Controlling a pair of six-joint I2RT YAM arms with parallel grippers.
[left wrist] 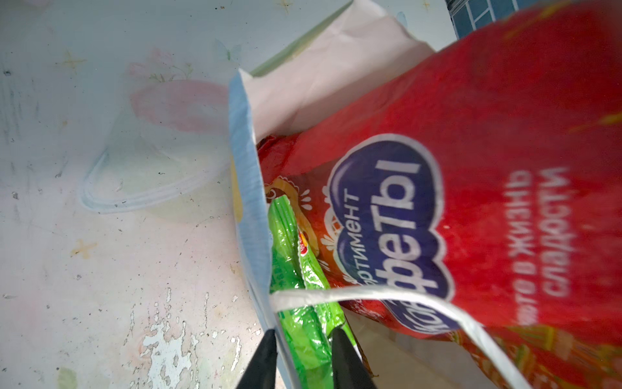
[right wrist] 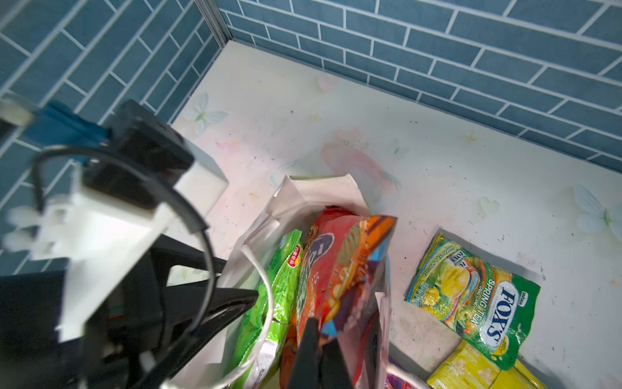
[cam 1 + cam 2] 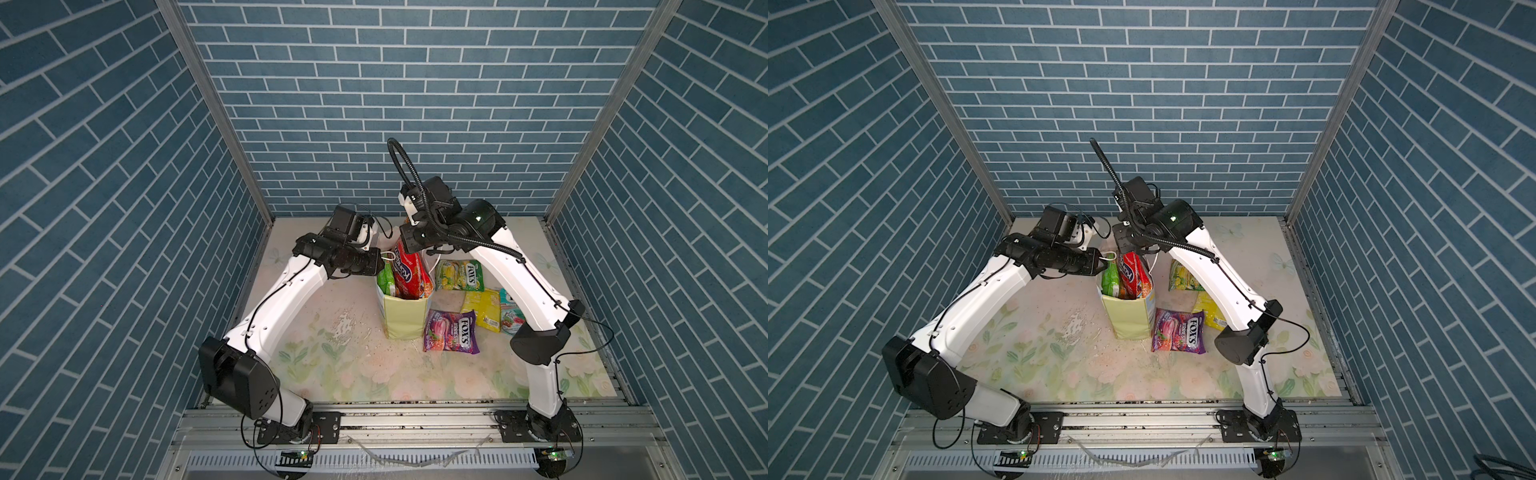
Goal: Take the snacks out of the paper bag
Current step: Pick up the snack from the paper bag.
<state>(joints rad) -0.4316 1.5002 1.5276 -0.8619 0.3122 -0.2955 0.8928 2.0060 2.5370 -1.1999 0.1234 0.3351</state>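
The paper bag (image 3: pixel 405 318) stands upright mid-table, pale green outside and white inside. My left gripper (image 1: pixel 304 353) is shut across its near wall (image 1: pixel 249 188), one finger outside and one inside, with a green packet (image 1: pixel 303 303) pinched along. My right gripper (image 2: pixel 323 350) is shut on the top edge of the large red packet (image 2: pixel 343 262), which stands tall out of the bag's mouth (image 3: pixel 409 270). On the table to the right of the bag lie other snacks: a green-yellow Fox's packet (image 3: pixel 459 275), a yellow one (image 3: pixel 484 309), a purple Fox's one (image 3: pixel 451 332) and a teal-white one (image 3: pixel 509 316).
A white cord handle (image 1: pixel 370 296) loops across the bag's mouth. A faded print shows on the table behind the bag. Blue brick walls close in the back and both sides. The right arm's elbow (image 3: pixel 540 338) hangs over the packets.
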